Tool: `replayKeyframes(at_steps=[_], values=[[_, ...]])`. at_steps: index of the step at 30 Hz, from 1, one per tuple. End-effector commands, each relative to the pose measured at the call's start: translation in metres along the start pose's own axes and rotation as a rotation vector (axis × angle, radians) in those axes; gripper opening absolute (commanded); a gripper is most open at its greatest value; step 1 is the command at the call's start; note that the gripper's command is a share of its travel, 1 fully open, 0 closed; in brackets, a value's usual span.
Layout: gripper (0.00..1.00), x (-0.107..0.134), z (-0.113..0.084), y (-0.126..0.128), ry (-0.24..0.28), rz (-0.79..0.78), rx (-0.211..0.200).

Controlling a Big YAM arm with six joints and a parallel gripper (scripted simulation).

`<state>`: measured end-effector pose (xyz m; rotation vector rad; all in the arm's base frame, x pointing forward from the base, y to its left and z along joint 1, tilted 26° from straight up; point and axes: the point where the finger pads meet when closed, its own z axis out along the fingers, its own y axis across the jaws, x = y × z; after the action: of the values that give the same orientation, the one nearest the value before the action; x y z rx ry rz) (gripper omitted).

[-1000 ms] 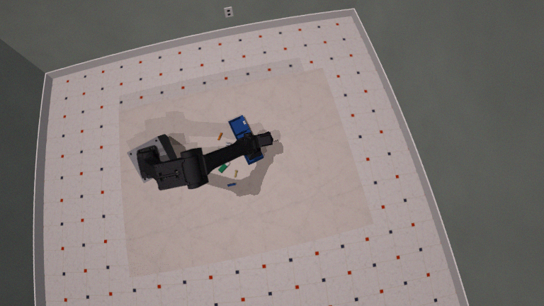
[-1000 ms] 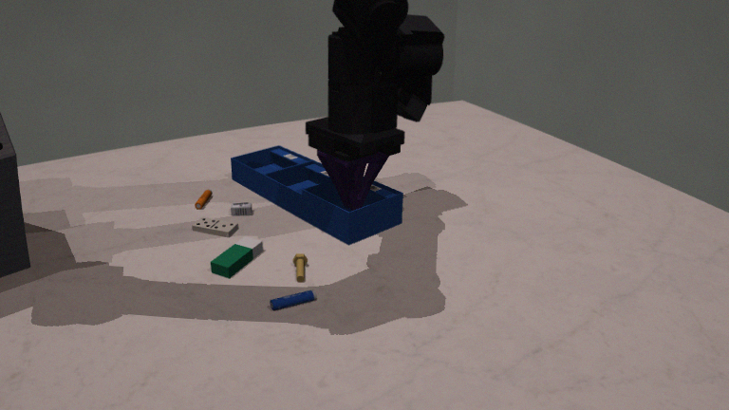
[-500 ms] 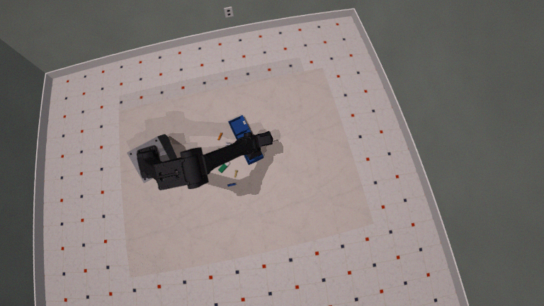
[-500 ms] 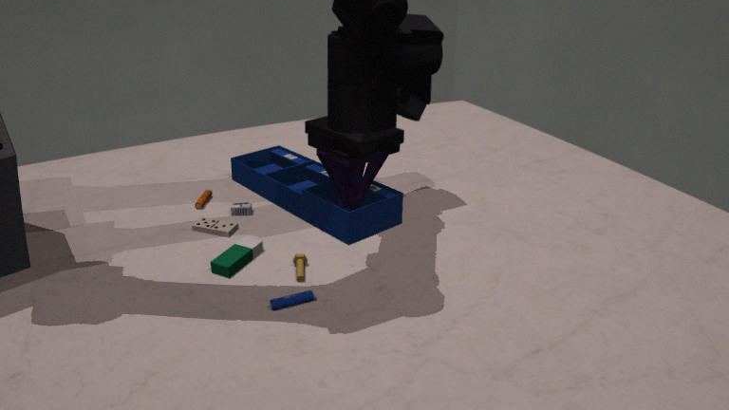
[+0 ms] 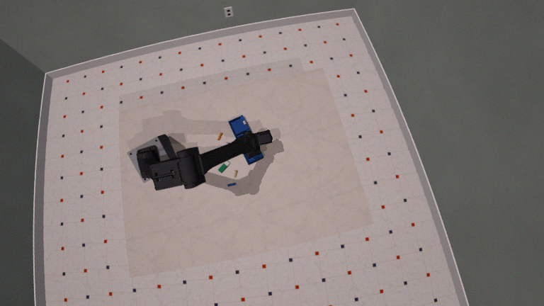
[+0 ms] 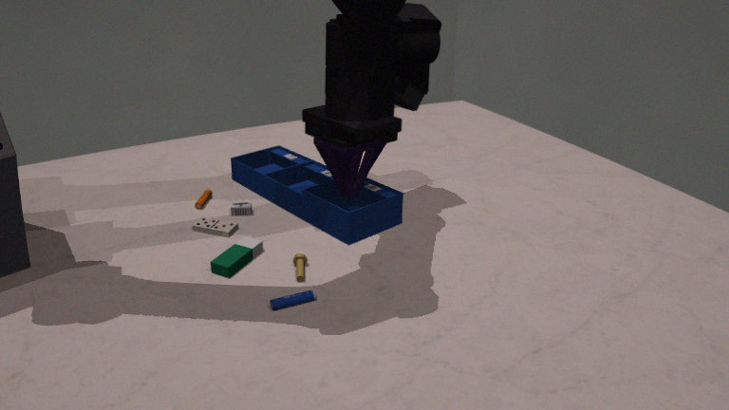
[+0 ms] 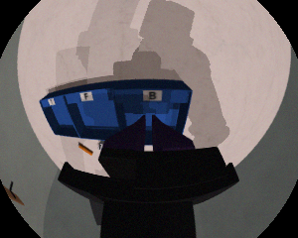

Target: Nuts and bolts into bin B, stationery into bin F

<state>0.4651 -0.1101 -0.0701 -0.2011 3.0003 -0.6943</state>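
Observation:
A blue three-part bin block stands on the table. Bin B is its near end in the exterior view, and bin F is in the middle. My gripper is slightly open, tips down over bin B, with nothing visible between its fingers. A brass bolt lies in front of the bins. A green block with a white end, an orange stick and a blue stick lie apart. The bin floors are partly hidden.
A domino and a small grey striped block lie between the orange stick and the green block. The third bin is at the far end; its label is unclear. The arm base stands left of the things.

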Motion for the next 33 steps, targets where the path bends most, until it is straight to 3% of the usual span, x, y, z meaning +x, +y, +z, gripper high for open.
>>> replayKeyframes(at_steps=[1,9,16,21,23,29,30,33], values=[[0.08,-0.008,-0.021,0.001,-0.031,0.001,0.007],[0.08,-0.008,-0.028,-0.006,-0.029,0.011,0.008],[0.08,-0.016,-0.053,-0.002,-0.045,0.009,0.010],[0.08,-0.020,-0.055,-0.021,-0.048,0.045,0.015],[0.08,-0.014,-0.047,-0.006,-0.033,0.009,0.007],[0.08,-0.014,-0.040,-0.010,-0.014,0.018,0.006],[0.08,-0.013,-0.043,0.009,-0.020,-0.004,0.005],[0.08,-0.005,-0.039,0.027,-0.013,-0.007,0.003]])
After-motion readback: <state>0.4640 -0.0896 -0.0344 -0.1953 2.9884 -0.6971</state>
